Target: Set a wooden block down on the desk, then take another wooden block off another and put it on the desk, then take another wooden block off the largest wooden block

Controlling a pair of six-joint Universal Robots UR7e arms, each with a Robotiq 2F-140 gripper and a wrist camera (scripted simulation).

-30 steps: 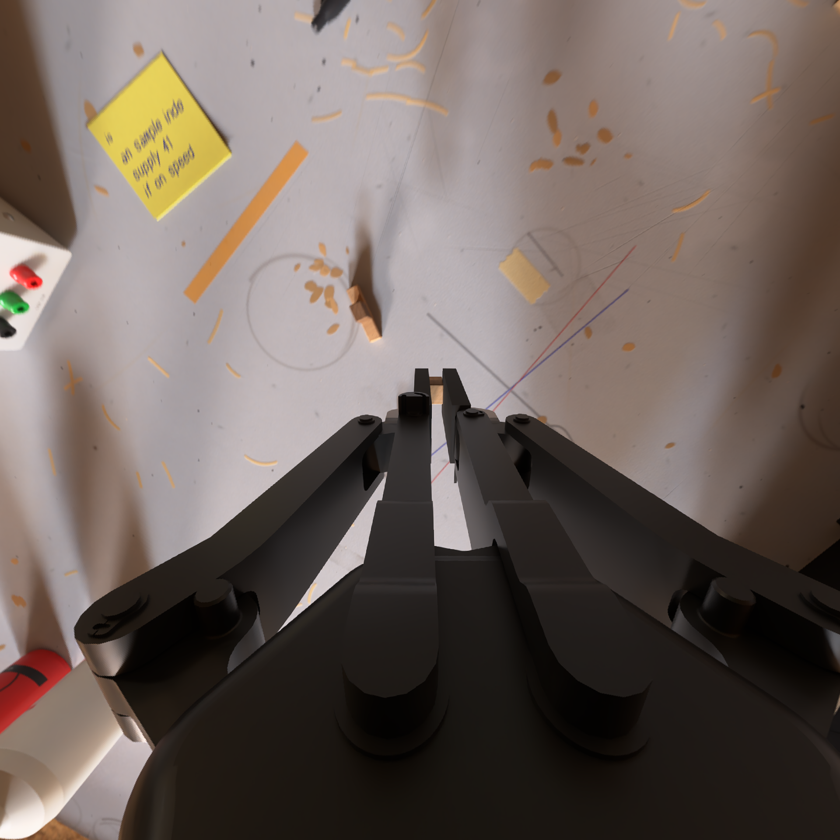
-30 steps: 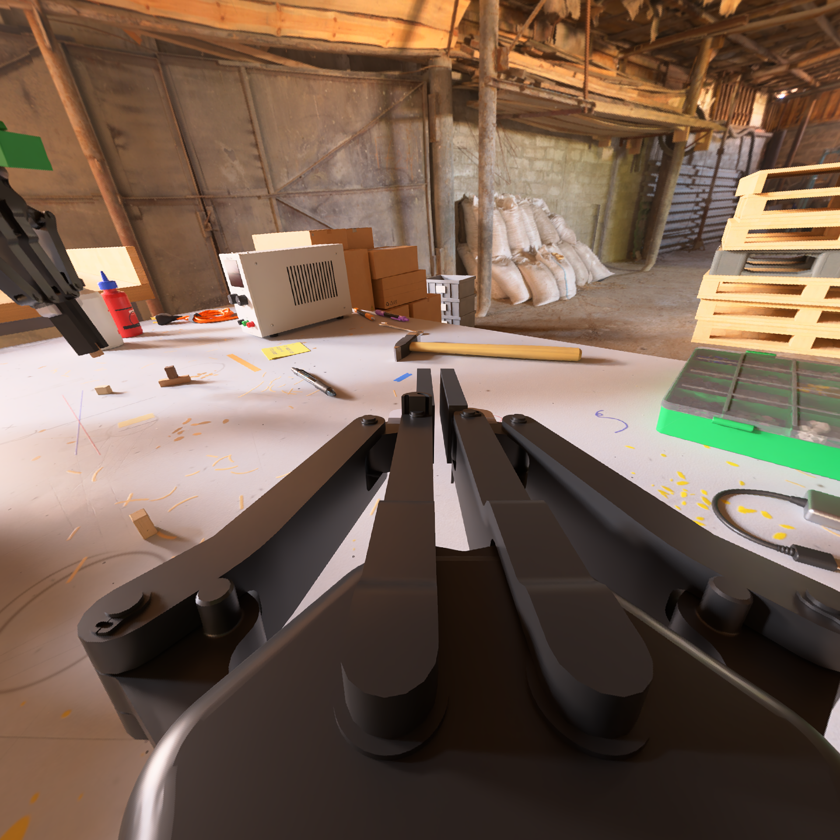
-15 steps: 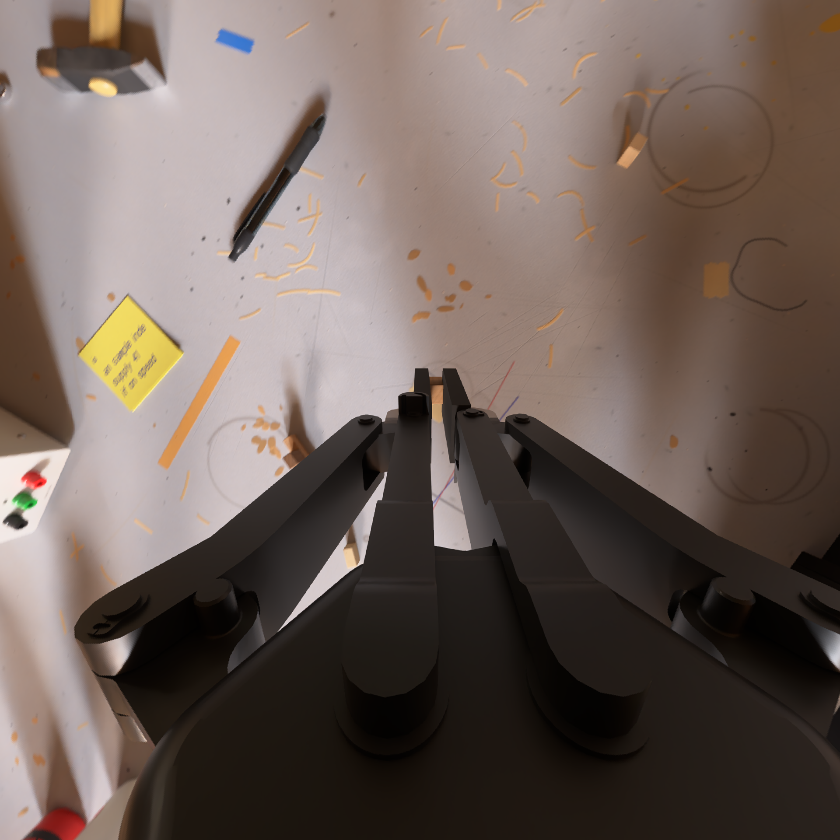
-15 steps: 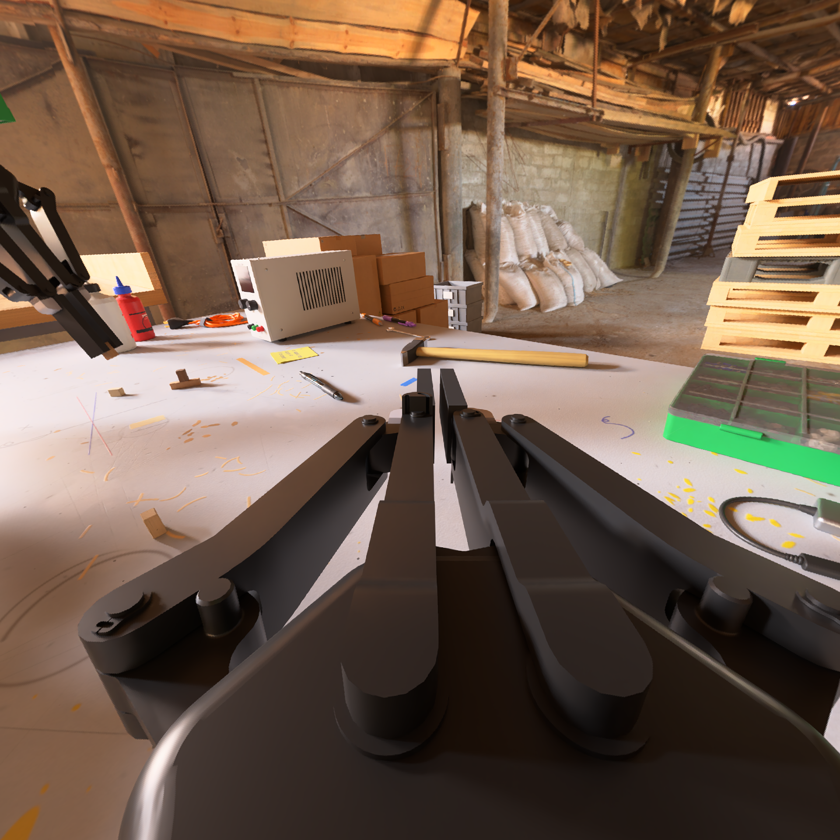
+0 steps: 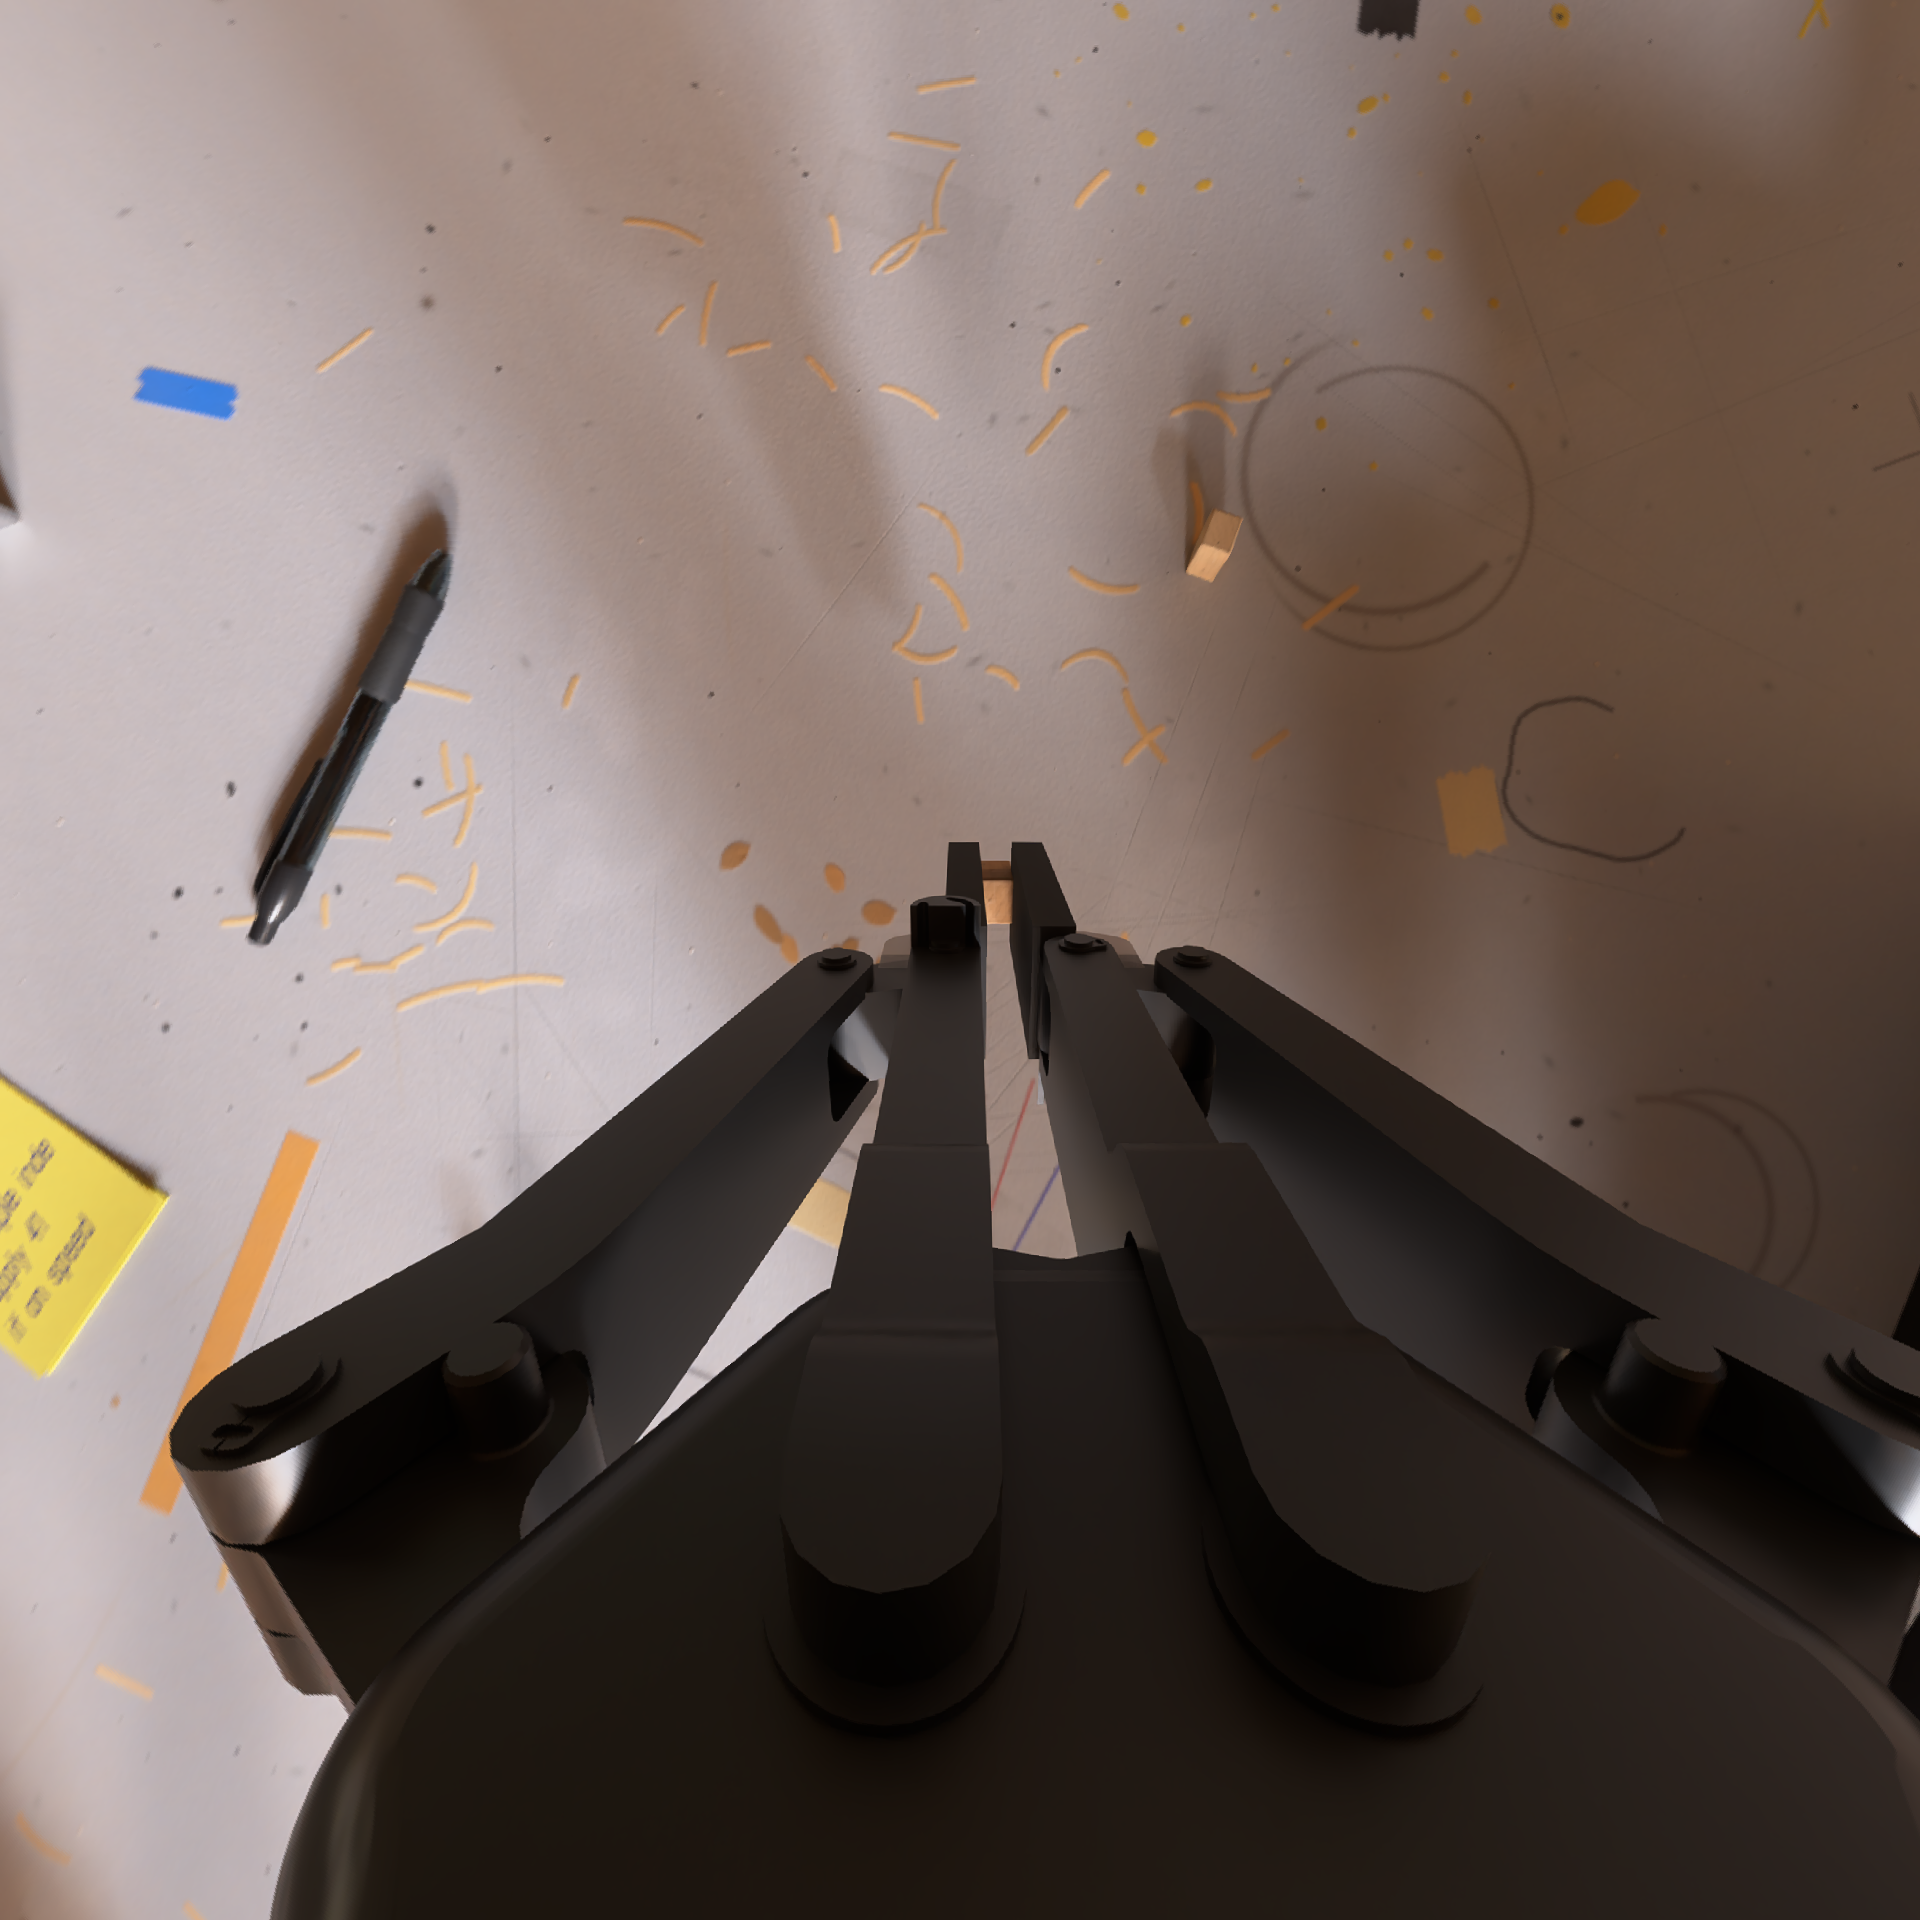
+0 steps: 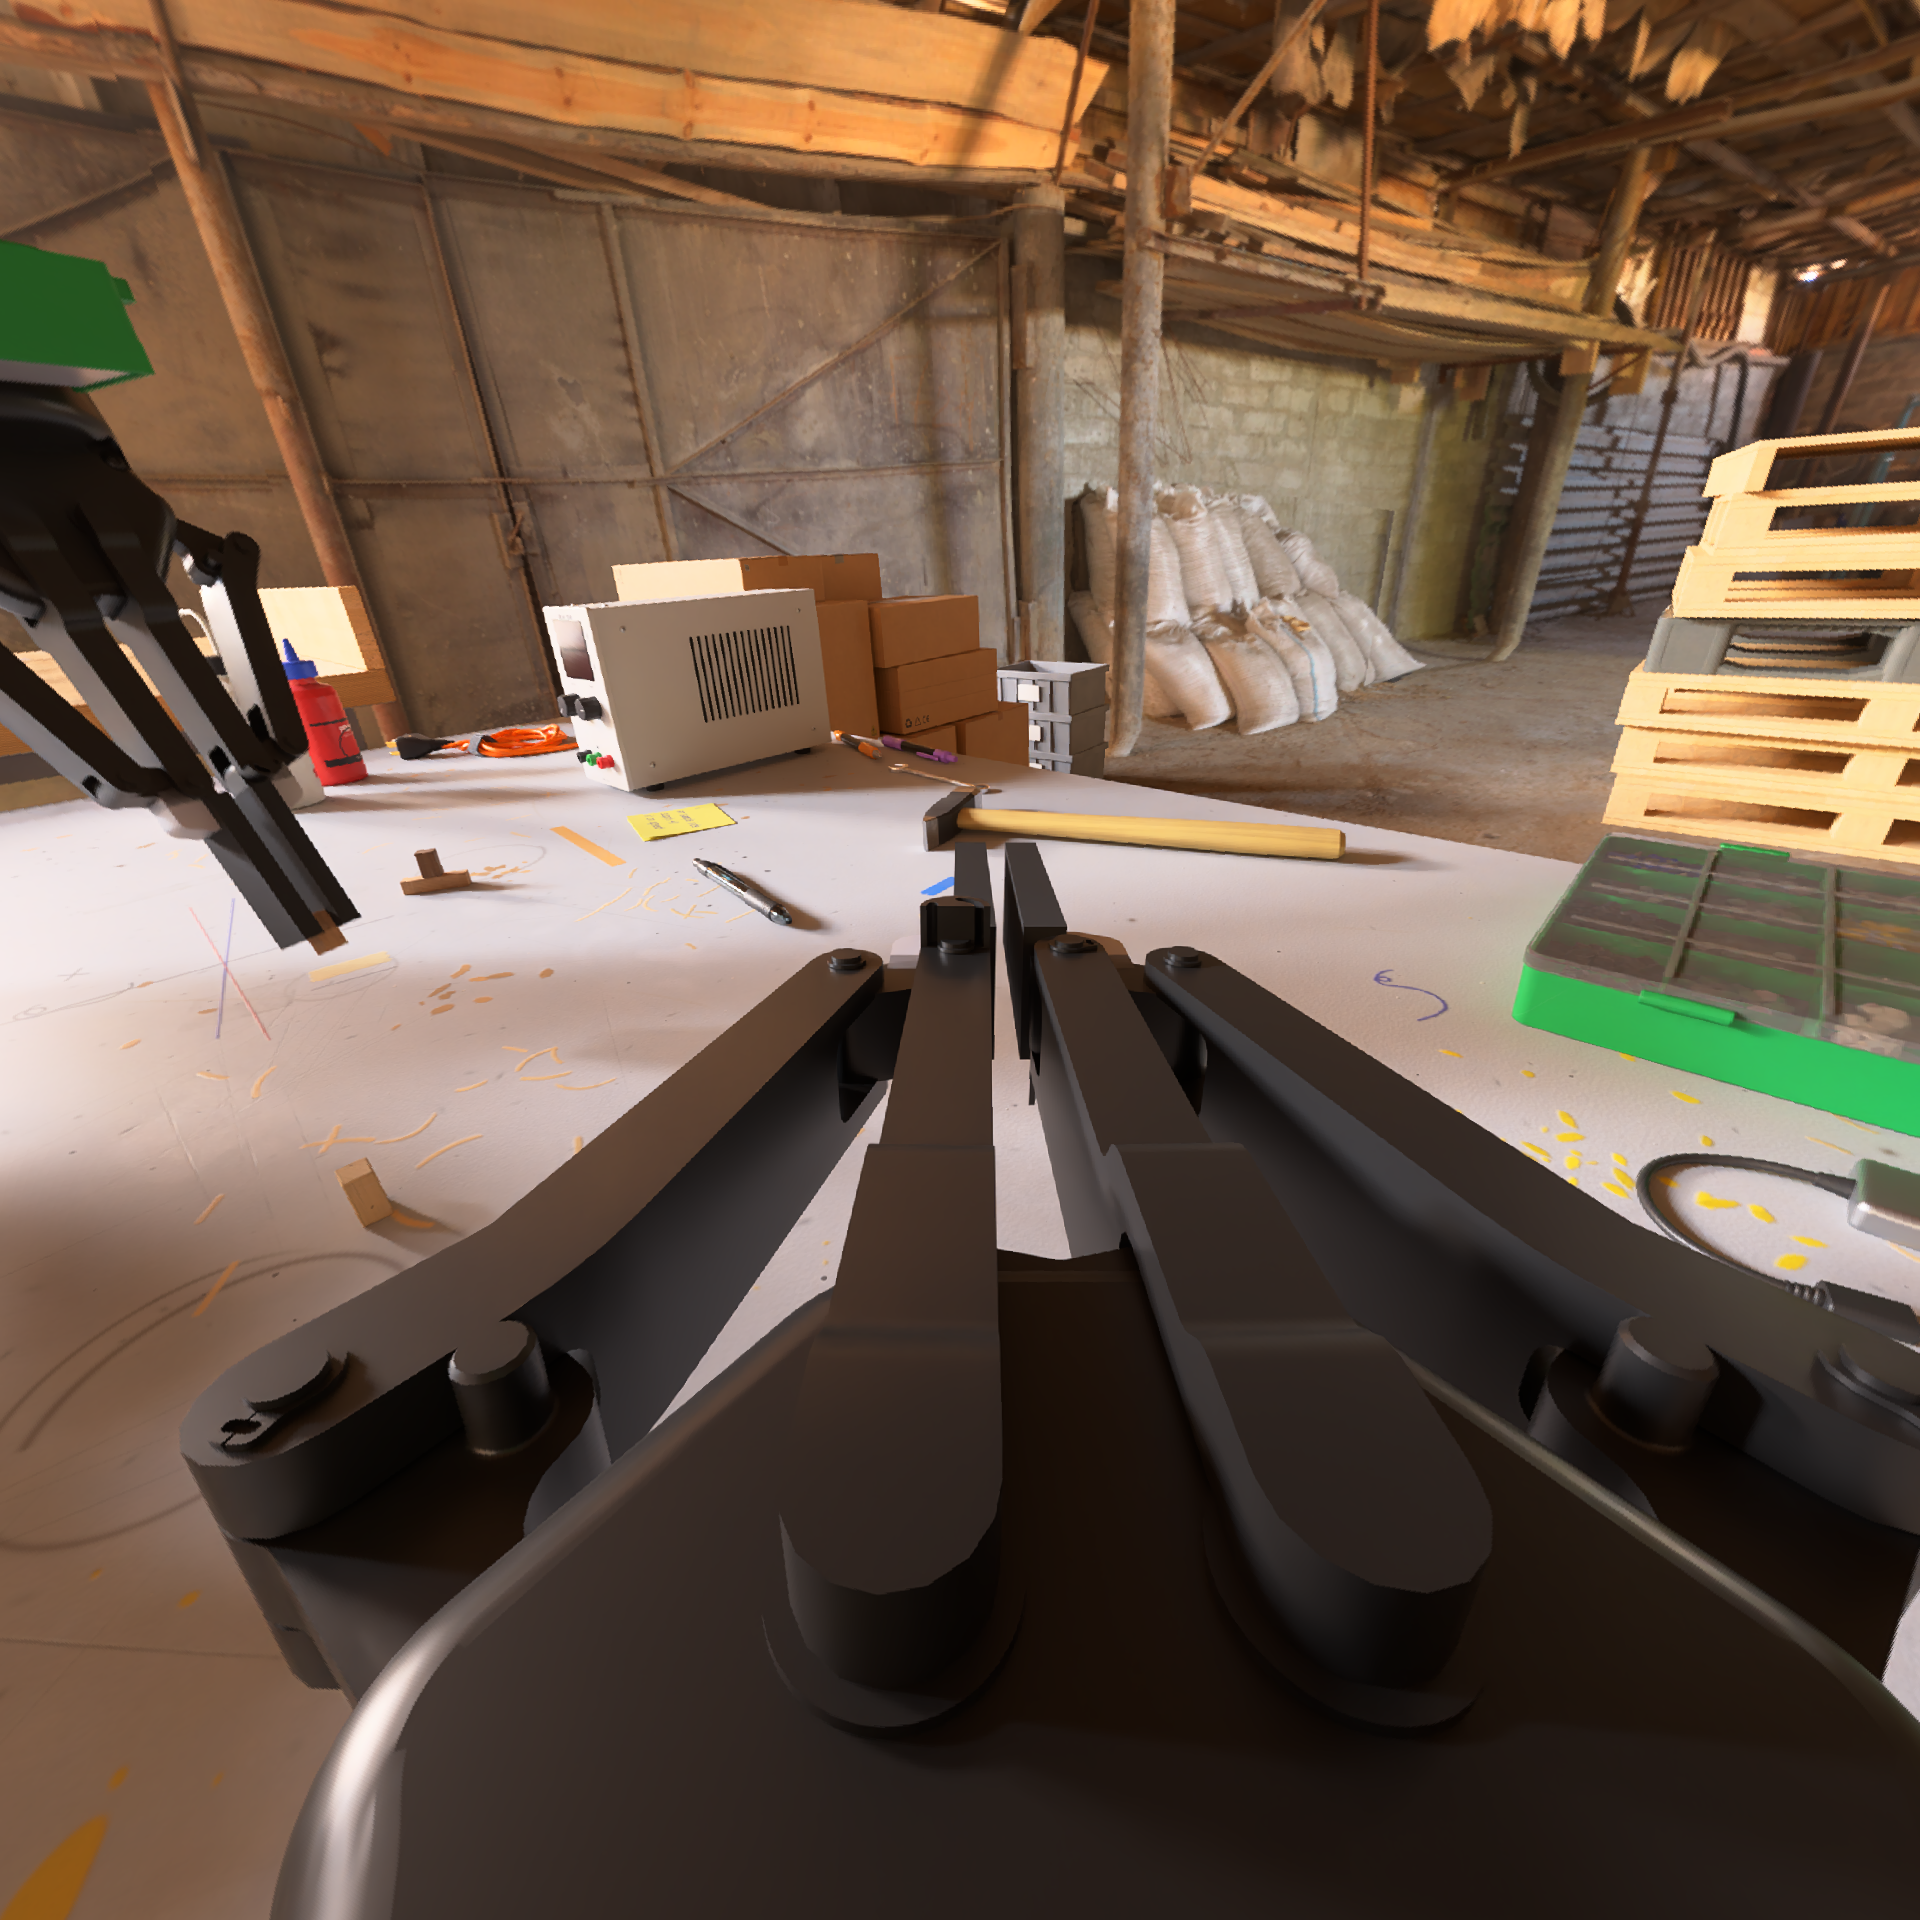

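My left gripper (image 5: 995, 871) is shut on a small wooden block (image 5: 997, 899) and holds it above the white desk (image 5: 644, 540). In the right wrist view this gripper (image 6: 317, 925) hangs at the left with the block (image 6: 332, 938) at its tips, a little above the desk. Behind it a small upright block (image 6: 424, 860) stands on a flat, larger block (image 6: 449, 884). Another loose block (image 5: 1212, 545) lies on the desk; it also shows in the right wrist view (image 6: 364, 1191). My right gripper (image 6: 995, 883) is shut and empty over the desk.
A black pen (image 5: 353, 743), blue tape (image 5: 187, 393), a yellow note (image 5: 62, 1236) and an orange strip (image 5: 234, 1320) lie on the desk. A hammer (image 6: 1143, 831), green parts box (image 6: 1725, 966), power supply (image 6: 691, 681), red bottle (image 6: 324, 717) and cable (image 6: 1745, 1210) stand around.
My left gripper has carried its block away from the stacked blocks, across the desk toward the pen and the loose block, and lower. The right gripper has barely moved.
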